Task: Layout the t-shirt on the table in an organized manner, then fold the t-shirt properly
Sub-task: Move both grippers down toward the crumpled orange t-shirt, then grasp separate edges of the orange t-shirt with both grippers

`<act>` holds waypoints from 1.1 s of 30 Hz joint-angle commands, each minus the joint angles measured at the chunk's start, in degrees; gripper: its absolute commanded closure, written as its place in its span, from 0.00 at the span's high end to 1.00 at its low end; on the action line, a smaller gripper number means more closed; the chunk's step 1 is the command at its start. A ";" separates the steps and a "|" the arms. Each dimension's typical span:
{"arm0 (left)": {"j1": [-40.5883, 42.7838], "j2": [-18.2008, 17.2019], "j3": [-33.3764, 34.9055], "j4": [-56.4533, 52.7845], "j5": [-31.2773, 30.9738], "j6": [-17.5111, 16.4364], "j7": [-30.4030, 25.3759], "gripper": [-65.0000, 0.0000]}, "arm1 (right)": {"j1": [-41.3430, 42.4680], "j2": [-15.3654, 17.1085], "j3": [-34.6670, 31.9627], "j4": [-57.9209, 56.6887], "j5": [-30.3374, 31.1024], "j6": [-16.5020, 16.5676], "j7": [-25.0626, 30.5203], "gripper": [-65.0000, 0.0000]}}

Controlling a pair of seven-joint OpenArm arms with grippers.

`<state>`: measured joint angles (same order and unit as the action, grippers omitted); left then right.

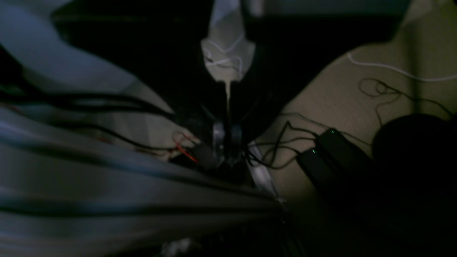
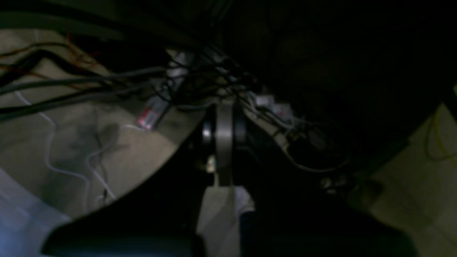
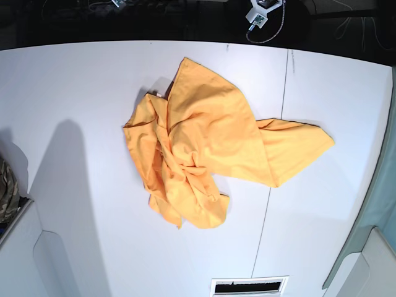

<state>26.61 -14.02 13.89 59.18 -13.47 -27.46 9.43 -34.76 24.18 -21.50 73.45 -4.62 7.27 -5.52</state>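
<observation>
One crumpled orange-yellow cotton t-shirt [image 3: 204,148] lies on the wide white table [image 3: 80,93], somewhat nearer the far edge than the near one and roughly midway between the left and right edges. It is not spread out: the left part is bunched into thick folds and twists, a broad smooth panel rises to a point toward the far edge, and another flat flap reaches out toward the right edge, crossing the thin dark seam line [image 3: 277,124] that runs from the far edge to the near one. No lettering shows on the upturned cloth.

A scrap of camouflage-patterned cloth [image 3: 6,189] sits at the left edge, well apart from the shirt.

Neither arm reaches over the tabletop in the base view. Both wrist views are dark and blurred, showing cables and floor. The left gripper [image 1: 227,137] has its fingers pressed together with nothing between them; the right gripper [image 2: 224,137] likewise, fingers together and empty.
</observation>
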 commanded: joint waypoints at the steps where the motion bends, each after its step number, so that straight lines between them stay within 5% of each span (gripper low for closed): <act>1: 1.42 -0.39 -1.01 2.43 -0.98 -0.66 -0.63 0.00 | -1.70 1.29 0.24 3.23 0.15 0.00 0.94 0.00; 13: 15.17 -1.60 -19.74 31.30 -5.75 -0.63 -0.13 0.00 | -6.32 4.66 6.12 28.96 9.77 0.00 -3.74 0.00; 23: 16.35 -6.73 -24.15 47.54 -9.03 -0.61 5.81 0.03 | 5.73 2.47 8.26 36.06 16.39 0.00 -4.26 0.00; 26: 14.36 -8.87 -24.13 47.71 -9.05 -0.61 5.84 0.24 | 11.58 -0.35 8.26 36.04 17.75 0.00 -7.50 0.16; 30: 9.75 -10.64 -24.09 47.69 -9.94 -0.17 6.43 0.53 | 19.12 -5.38 8.26 35.87 17.68 -0.02 -13.31 0.51; 33: 4.98 -10.80 -24.04 46.86 -11.06 -0.17 9.29 0.56 | 23.71 -8.94 8.26 34.03 17.16 -0.96 -16.55 0.58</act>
<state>31.51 -24.12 -9.82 105.41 -23.97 -27.59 19.62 -11.49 15.03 -13.47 106.76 12.53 6.61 -22.96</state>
